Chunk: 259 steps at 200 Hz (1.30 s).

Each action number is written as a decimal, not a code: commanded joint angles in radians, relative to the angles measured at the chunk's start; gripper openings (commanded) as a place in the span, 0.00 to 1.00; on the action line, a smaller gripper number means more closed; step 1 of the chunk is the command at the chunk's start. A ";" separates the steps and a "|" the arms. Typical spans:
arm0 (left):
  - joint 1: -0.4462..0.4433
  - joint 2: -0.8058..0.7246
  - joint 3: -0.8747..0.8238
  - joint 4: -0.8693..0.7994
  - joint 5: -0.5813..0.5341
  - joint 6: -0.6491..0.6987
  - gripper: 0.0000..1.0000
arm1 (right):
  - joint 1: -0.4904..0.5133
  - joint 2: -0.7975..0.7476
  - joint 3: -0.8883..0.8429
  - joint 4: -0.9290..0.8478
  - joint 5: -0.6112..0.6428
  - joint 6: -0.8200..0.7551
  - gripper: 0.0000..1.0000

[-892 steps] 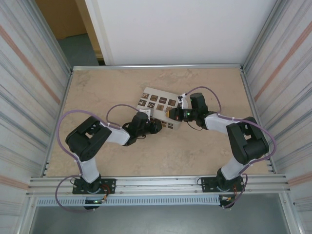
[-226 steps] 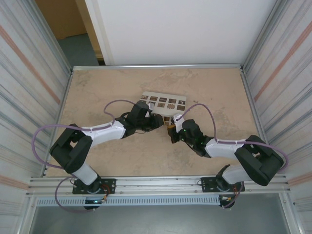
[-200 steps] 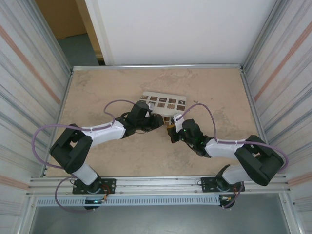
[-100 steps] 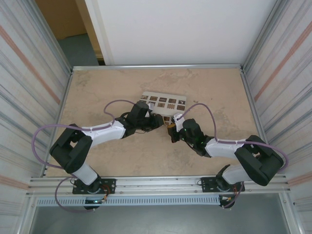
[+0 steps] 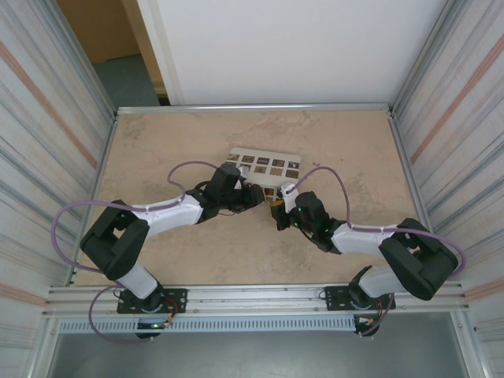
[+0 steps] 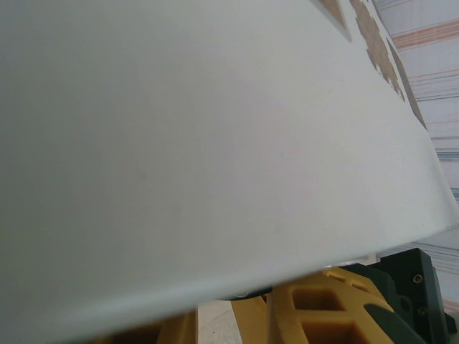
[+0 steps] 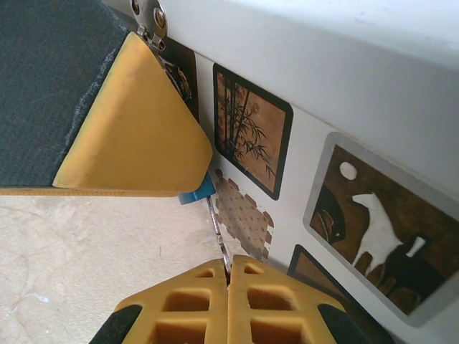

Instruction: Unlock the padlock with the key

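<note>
Two pads of the right end effector [image 7: 228, 266] are clenched on a thin metal key [image 7: 217, 228]. Its long axis runs toward 12 o'clock, with the tip just beside a blue piece [image 7: 197, 189], probably the padlock, tucked under the left end effector [image 5: 258, 196]. Whether the left one grips anything I cannot tell. The right arm is nearer, so any insertion should follow the shaft's line.

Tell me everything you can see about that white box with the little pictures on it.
The white box is smooth and printed with small dark-framed brown pictures: bamboo, a white horse-like animal, a honeycomb patch. It stands on the table between the arms. The left claw is at its near edge; whether it grips anything is unclear. The right claw, shut on a thin metal strip, sits just before the printed face.
</note>
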 commanded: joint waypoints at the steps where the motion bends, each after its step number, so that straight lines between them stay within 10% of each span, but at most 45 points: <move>1: -0.012 -0.034 0.032 0.052 0.036 -0.026 0.13 | -0.004 -0.008 0.014 0.078 -0.018 0.017 0.00; 259: -0.012 -0.030 0.045 0.047 0.057 -0.027 0.13 | -0.008 -0.014 0.003 0.108 -0.009 0.025 0.00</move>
